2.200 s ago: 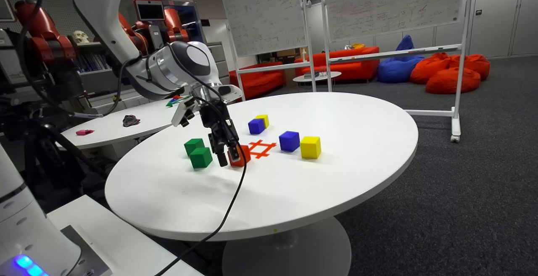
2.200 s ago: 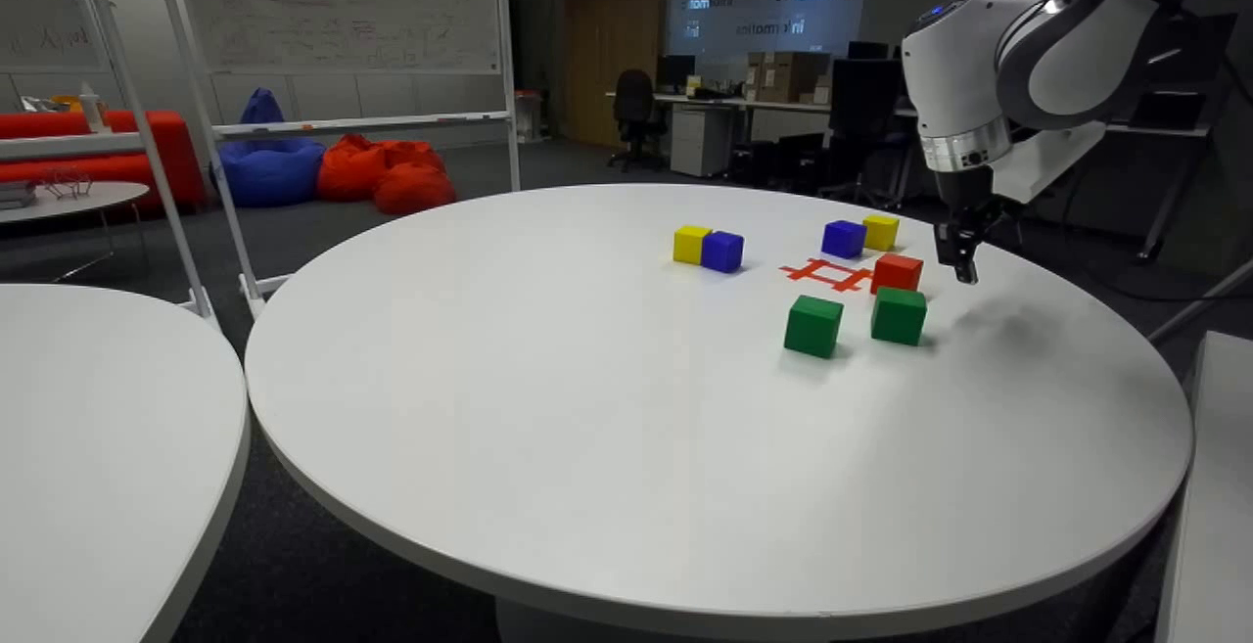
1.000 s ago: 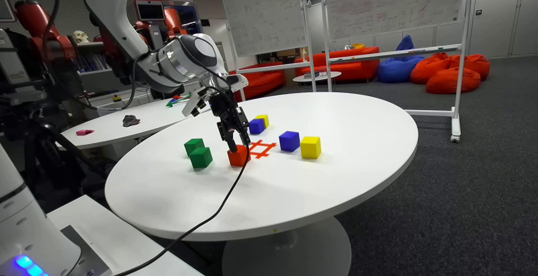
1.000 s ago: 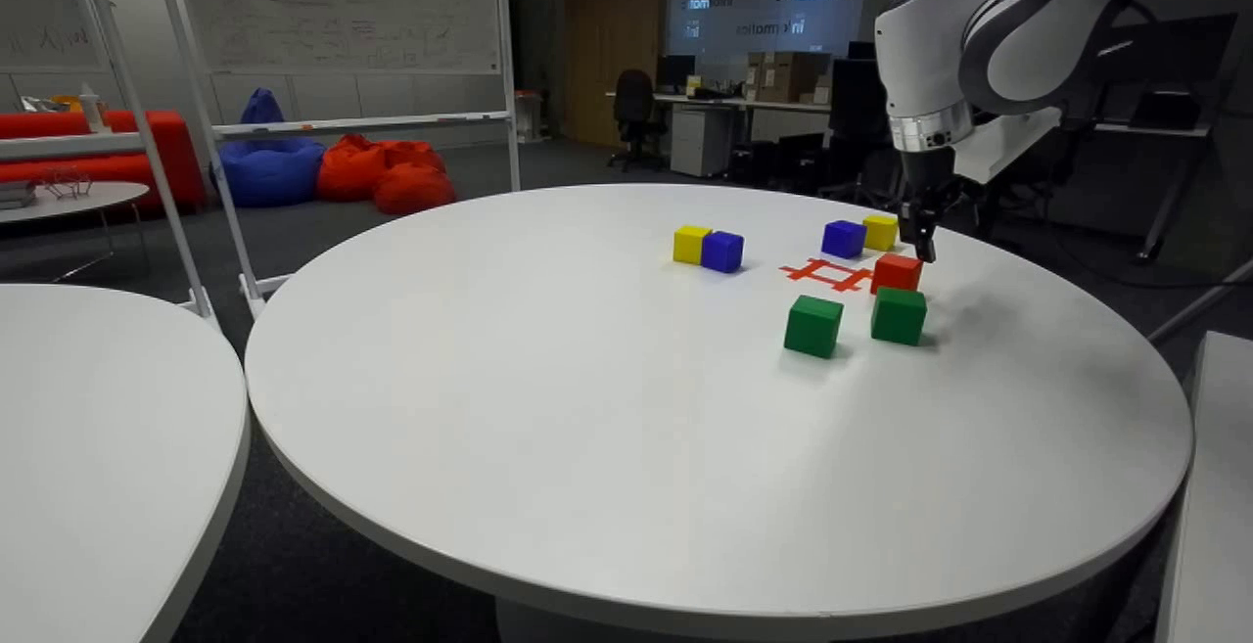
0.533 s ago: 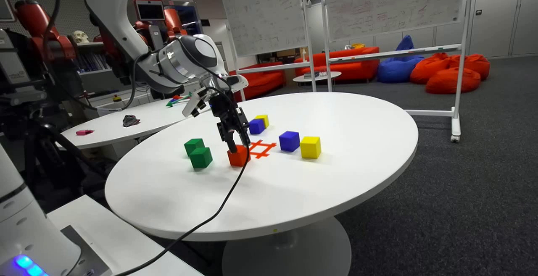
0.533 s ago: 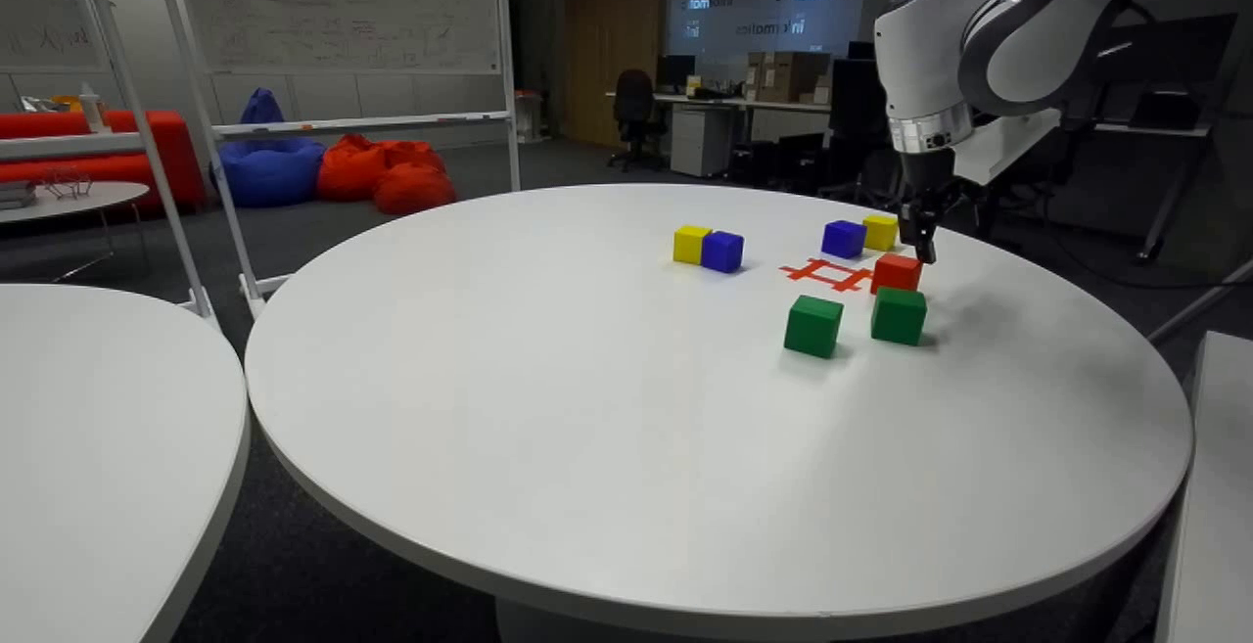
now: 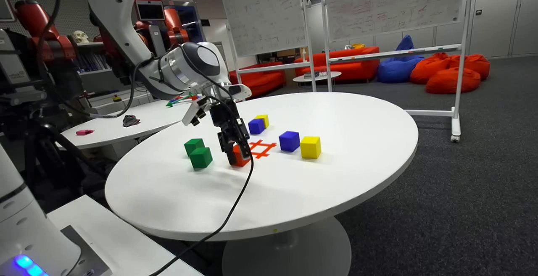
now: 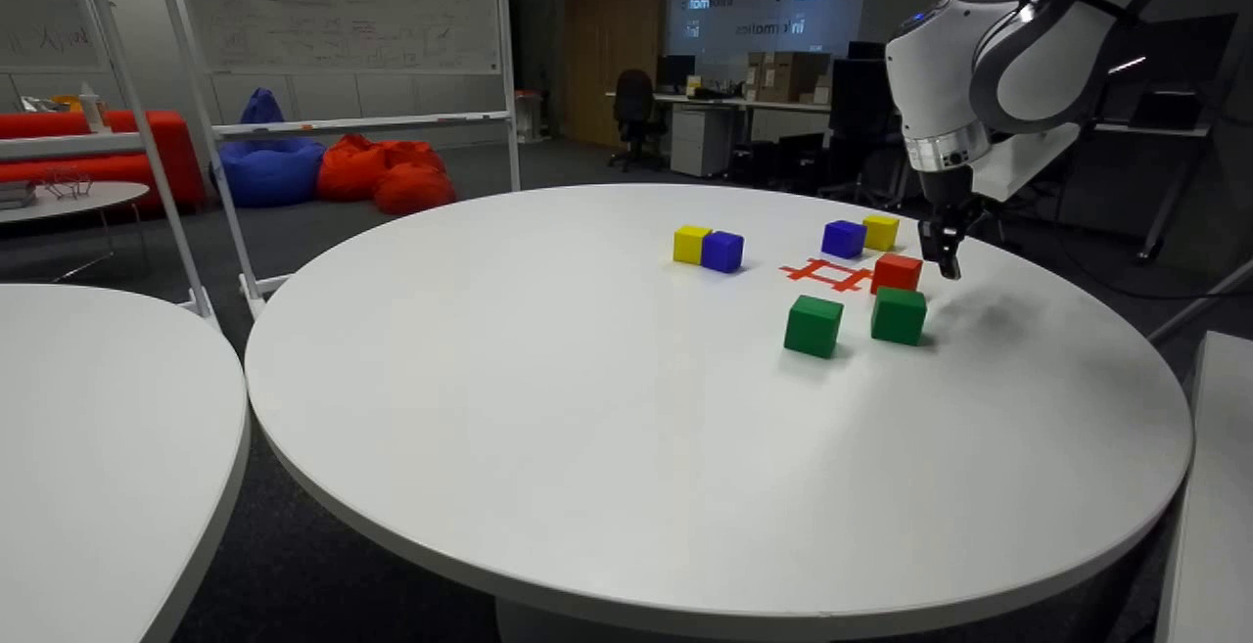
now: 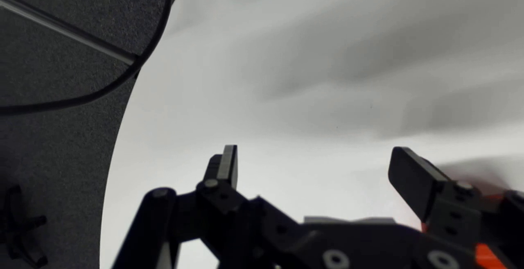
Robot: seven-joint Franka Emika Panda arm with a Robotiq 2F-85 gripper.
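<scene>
From left to right in an exterior view, a white side table (image 8: 108, 457) stands just beside a round white table (image 8: 587, 379), with a blue bean bag (image 8: 269, 173) and red bean bags (image 8: 350, 171) behind. On the round white table, a yellow block (image 8: 689, 245) sits close beside a blue block (image 8: 723, 252). Next come a green block (image 8: 812, 326), nearer the front, and lines of red tape (image 8: 816, 277). A second blue block (image 8: 843, 240) and a second yellow block (image 8: 880, 233) sit close together behind the red tape. The red block (image 8: 896, 274) rests just beside the red tape's right end, with a second green block (image 8: 899, 316) in front of it. Farther right, the arm (image 8: 935, 66) slants the gripper (image 9: 315, 164) down near the red block. In the wrist view its fingers (image 9: 228, 164) stand wide apart, the red block partly hidden behind one; whether they touch I cannot tell.
</scene>
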